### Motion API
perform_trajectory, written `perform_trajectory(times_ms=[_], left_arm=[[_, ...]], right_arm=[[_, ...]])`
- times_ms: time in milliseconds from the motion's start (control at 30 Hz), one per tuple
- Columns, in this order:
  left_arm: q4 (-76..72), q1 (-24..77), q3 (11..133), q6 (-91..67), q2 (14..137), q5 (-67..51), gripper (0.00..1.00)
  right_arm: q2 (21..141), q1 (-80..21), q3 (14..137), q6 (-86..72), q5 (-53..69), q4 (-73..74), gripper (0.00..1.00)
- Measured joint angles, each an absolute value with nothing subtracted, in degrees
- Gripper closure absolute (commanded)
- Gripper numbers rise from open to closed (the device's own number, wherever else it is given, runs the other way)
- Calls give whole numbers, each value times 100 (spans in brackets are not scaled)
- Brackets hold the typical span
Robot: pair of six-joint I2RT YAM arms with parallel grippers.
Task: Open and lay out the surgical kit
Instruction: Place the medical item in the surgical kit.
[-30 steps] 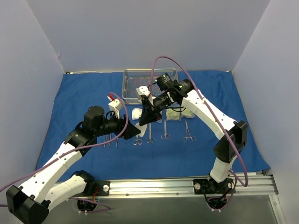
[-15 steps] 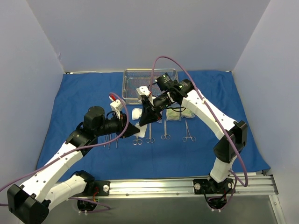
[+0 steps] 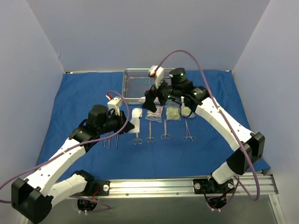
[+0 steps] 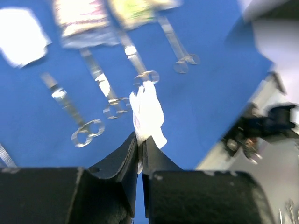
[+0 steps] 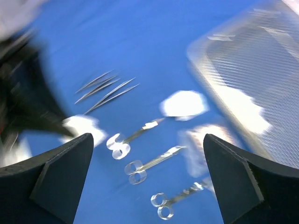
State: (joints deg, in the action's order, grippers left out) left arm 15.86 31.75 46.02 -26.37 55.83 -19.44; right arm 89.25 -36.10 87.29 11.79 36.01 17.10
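The blue drape (image 3: 79,98) lies spread over the table, with the wire-mesh tray (image 3: 140,83) at its far edge. My left gripper (image 3: 131,128) is shut on a white gauze pad (image 4: 147,111), held well above the drape. Another gauze pad (image 3: 136,113) lies flat beside it. My right gripper (image 3: 155,103) hangs open and empty over a clear packet (image 3: 154,112). Two more packets (image 3: 173,113) lie to its right. Several scissors and forceps (image 3: 165,130) lie in a row below them, and tweezers (image 3: 110,140) to the left.
The mesh tray (image 5: 261,70) shows at the upper right of the right wrist view. Grey walls close in three sides. A metal rail (image 3: 187,185) with both arm bases runs along the near edge. The table's edge and rail (image 4: 261,126) sit right of the held gauze.
My left gripper has closed on the gauze pad. My right gripper has opened, left a packet on the drape, and moved back toward the tray.
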Motion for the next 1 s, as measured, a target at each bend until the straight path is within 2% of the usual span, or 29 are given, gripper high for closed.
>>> perform_trajectory(times_ms=[133,267,467,667,1000], left_arm=[[1726,2749,4613,-2630,6075,-1785,87],[1450,1914,4611,-2523,6617,-2187,86],[1127,1127,4958,-2171,7970,-2851,87],[871,843,5411,-2027,9142,-3483,87],[1011,722,6582,-1601,10401,-3732,87]], right_arm=[[8674,-2821,8431,84,2611,921,0],[8626,-2193,8162,-484,1977,707,0],[8650,-2171,8130,-735,1761,727,0],[9008,-2130,8252,-727,1651,786,0],[9242,-2104,8433,-419,1428,1098,0]])
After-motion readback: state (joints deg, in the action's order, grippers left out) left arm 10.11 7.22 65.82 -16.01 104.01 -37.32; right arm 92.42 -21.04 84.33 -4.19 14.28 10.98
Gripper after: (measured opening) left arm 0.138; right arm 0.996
